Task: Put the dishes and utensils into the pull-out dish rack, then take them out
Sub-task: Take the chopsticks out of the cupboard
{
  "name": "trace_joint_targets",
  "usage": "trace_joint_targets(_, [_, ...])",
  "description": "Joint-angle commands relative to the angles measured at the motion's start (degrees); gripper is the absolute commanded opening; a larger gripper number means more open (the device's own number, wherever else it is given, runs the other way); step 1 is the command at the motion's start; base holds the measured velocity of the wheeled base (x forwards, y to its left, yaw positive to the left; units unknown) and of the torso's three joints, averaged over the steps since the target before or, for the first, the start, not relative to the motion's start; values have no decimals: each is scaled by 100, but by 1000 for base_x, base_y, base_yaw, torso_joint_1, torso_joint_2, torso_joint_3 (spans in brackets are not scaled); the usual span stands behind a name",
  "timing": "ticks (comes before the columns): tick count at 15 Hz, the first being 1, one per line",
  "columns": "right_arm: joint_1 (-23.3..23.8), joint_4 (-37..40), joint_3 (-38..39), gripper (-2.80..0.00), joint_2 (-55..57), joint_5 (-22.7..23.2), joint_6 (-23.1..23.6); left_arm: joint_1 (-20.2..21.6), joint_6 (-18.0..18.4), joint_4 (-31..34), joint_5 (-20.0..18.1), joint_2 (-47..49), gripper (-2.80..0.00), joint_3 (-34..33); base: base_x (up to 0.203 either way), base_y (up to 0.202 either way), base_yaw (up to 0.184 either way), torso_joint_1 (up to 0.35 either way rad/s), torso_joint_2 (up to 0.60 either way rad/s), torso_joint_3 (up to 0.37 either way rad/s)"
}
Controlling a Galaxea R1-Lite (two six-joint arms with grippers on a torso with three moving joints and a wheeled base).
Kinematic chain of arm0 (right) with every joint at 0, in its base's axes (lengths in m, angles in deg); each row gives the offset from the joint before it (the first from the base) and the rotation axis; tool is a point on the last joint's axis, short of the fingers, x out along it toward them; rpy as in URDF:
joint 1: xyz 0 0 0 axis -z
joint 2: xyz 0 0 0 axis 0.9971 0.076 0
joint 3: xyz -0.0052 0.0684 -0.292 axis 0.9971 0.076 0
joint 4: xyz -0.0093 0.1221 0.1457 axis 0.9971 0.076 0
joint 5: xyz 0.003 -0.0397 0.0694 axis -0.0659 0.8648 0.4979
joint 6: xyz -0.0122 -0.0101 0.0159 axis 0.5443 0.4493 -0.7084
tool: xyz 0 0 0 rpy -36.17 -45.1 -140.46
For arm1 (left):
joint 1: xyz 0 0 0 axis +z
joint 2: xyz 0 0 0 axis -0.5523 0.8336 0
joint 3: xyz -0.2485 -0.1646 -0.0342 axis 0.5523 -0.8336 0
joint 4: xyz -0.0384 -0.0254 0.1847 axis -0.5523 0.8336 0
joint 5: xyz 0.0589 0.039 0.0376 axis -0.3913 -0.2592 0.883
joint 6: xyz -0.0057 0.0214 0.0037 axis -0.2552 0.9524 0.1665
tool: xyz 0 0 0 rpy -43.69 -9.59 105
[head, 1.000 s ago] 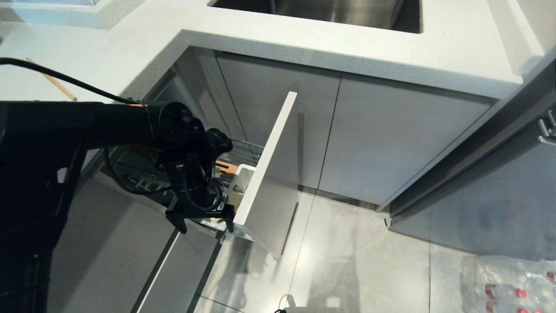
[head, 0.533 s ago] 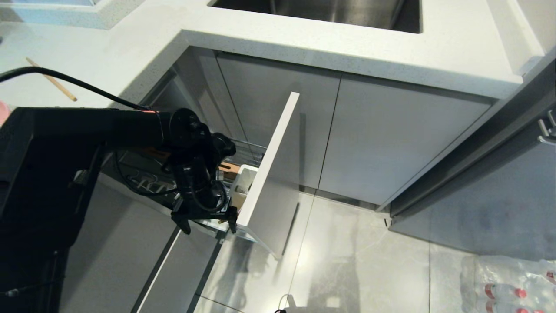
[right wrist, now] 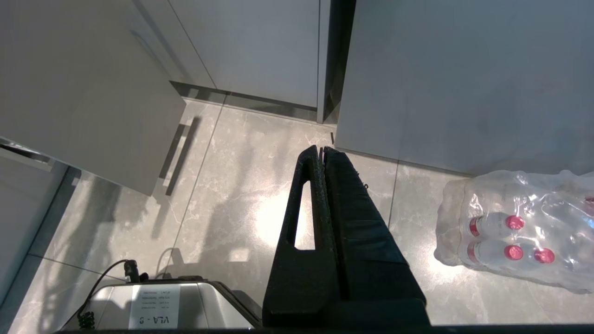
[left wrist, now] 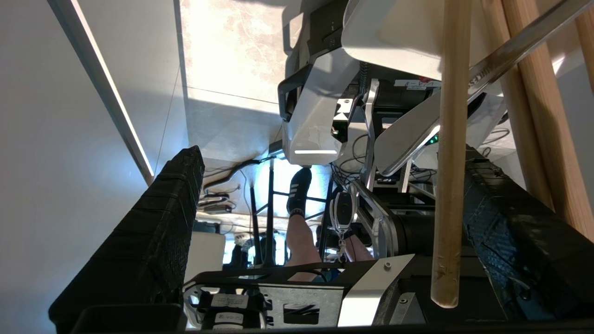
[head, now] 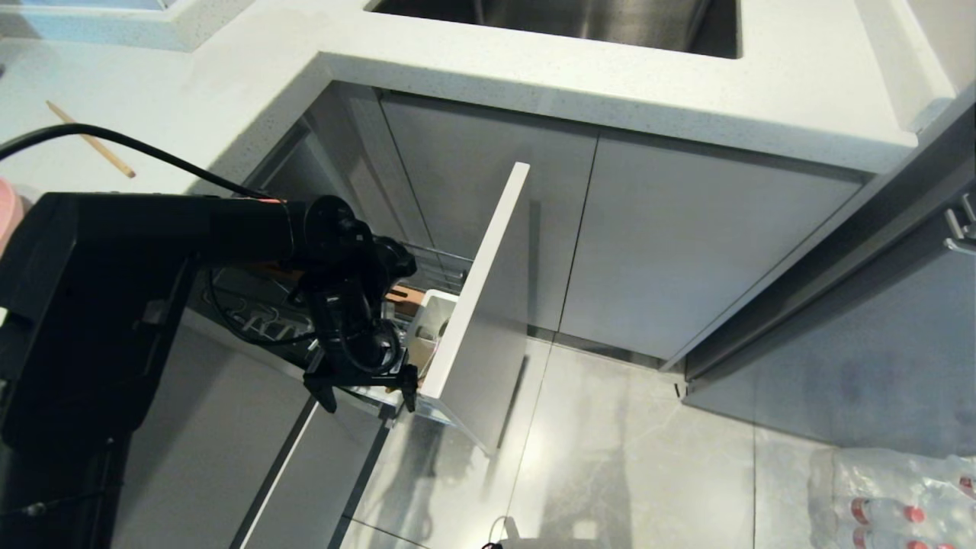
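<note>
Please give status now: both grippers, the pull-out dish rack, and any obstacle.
Left gripper open beside pulled-out dish rack, chopstick between its fingers, ungripped. Right gripper shut, parked above floor. One chopstick on counter.

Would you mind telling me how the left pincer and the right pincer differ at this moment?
The left pincer stands wide open; the right pincer is shut, fingers pressed together. The left pincer is down at the pull-out dish rack, a wooden chopstick between its fingers; the right pincer hangs over bare floor, near nothing. Both have black fingers.
</note>
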Motion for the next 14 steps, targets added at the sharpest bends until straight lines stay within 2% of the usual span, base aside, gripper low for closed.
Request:
trace_joint_targets(1, [-1, -3, 0, -280, -2, 0, -1, -8, -14, 38, 8, 5, 0, 1, 0, 0, 0, 0, 0, 0])
trace_joint_targets(7, [2, -3, 0, -280, 3, 0, -1, -16, -14, 55, -1, -12, 0, -7, 0, 0, 0, 0, 0, 0])
trace_joint_targets(8, [6, -3, 0, -280, 6, 0, -1, -16, -14, 55, -1, -12, -280, -8, 0, 0, 0, 0, 0, 0])
trace_joint_targets(14, [1, -1, 0, -280, 3, 0, -1, -26, -22, 55, -1, -21, -280, 1, 0, 0, 0, 0, 0, 0])
